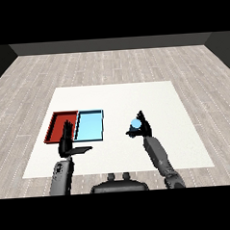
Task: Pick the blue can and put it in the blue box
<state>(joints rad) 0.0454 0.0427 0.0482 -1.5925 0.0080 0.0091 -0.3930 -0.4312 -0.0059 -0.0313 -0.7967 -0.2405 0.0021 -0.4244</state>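
While gripped, blue can [135, 123], trays [95, 115] left.

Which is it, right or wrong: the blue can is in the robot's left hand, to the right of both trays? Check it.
Wrong in one respect: the blue can is in the right hand, whose fingers curl round it. The left hand holds nothing. The can does sit right of the red tray and light blue tray, as the head view shows.

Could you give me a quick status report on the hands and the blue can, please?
Right hand curled round blue can, right of the trays. Left hand open, by red tray. Light blue tray holds nothing, path clear.
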